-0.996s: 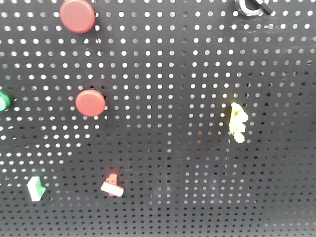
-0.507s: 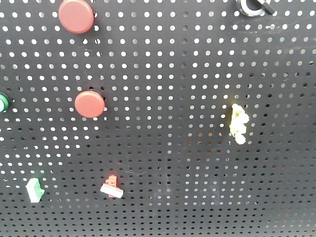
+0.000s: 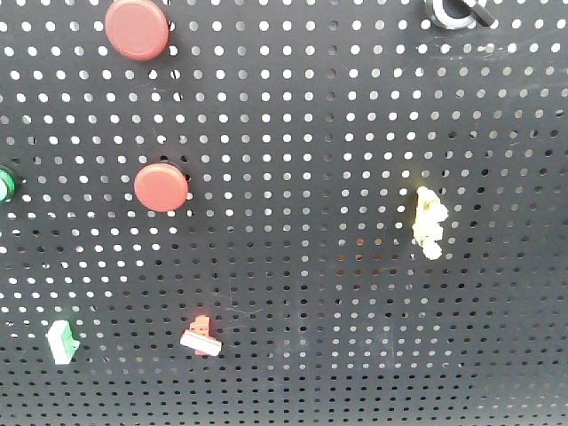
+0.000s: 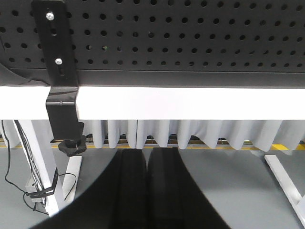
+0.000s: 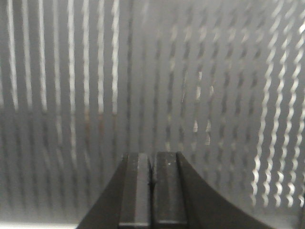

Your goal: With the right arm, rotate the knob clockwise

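The front view shows a black pegboard [image 3: 293, 133]. At its top right edge is a black and silver ring-shaped part with a short handle [image 3: 455, 12], cut off by the frame; I cannot tell if it is the knob. Neither gripper shows in the front view. My right gripper [image 5: 152, 155] is shut and empty, its fingers pressed together close in front of the blurred pegboard [image 5: 190, 71]. My left gripper [image 4: 147, 151] is shut and empty, below the board's lower edge [image 4: 190, 78], pointing at the floor.
On the board are two red round buttons [image 3: 136, 28] [image 3: 161, 187], a green button [image 3: 4, 184] at the left edge, a green-white switch [image 3: 62, 342], a red-white switch [image 3: 201, 336] and a yellow piece [image 3: 429, 223]. A black bracket [image 4: 59, 71] with a clamp knob [image 4: 72, 144] hangs below the board.
Everything on the board has shifted slightly down in the front view compared with one second ago. Nothing has changed in the last half second.
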You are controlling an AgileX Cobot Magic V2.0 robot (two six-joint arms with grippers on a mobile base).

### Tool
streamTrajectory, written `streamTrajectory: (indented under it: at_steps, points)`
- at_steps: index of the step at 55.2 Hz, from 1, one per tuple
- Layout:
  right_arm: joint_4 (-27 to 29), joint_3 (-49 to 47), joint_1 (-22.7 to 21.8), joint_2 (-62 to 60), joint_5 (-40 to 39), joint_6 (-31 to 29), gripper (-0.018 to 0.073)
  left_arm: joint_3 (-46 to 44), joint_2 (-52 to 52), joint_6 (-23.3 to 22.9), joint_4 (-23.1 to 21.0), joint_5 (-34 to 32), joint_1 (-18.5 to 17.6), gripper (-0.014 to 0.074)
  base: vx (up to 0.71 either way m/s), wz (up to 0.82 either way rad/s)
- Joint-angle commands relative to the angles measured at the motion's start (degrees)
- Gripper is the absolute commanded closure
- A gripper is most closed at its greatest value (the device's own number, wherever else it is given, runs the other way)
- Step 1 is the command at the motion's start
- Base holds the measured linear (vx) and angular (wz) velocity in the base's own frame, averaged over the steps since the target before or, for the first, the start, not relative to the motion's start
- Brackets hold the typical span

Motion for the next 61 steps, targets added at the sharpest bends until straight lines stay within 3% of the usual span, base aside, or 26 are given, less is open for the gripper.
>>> streamTrajectory:
  at_steps: [1,5,17,24,29,36,43,51,56,61]
  points:
    - [-1.23,-11.63,-0.38,1.38,3.58,1.26,0.0526,0.57,-0.57,-0.27,-0.35,-4.52,0.12,0.0603,0.00,0.00]
    - [-2.71,-22.00,-0.38,6.64,9.56,0.85,0.0526,0.57,-0.57,-0.27,-0.35,-4.52,0.12,0.0603,0.00,0.00]
    - [-2.97,-50.35,-0.38,28.74,17.03,0.38,0.0526,0.57,-0.57,-0.27,-0.35,-4.52,0.12,0.0603,0.00,0.00]
    - [-2.50,-61.99,-0.38,38.16,21.43,0.51,0.0526,0.57,-0.57,-0.27,-0.35,-4.52,0.12,0.0603,0.00,0.00]
    - [-1.55,-66.98,-0.38,41.73,25.37,0.51,0.0526,0.57,-0.57,-0.27,-0.35,-4.52,0.12,0.0603,0.00,0.00]
    - [-0.49,-68.46,-0.38,43.66,25.02,1.38,0.0526,0.57,-0.57,-0.27,-0.35,-4.52,0.12,0.0603,0.00,0.00]
    - [4.30,-68.46,-0.38,43.82,25.05,0.27,0.0526,0.57,-0.57,-0.27,-0.35,-4.52,0.12,0.0603,0.00,0.00]
    - [15.65,-68.63,-0.38,44.04,25.10,-12.14,0.0573,0.57,-0.57,-0.27,-0.35,-4.52,0.12,0.0603,0.00,0.00]
    - [27.87,-68.63,-0.38,44.82,26.03,-25.12,0.0568,0.57,-0.57,-0.27,-0.35,-4.52,0.12,0.0603,0.00,0.00]
    - [43.51,-69.57,-0.35,46.89,30.07,-40.99,0.0568,0.57,-0.57,-0.27,-0.35,-4.52,0.12,0.0603,0.00,0.00]
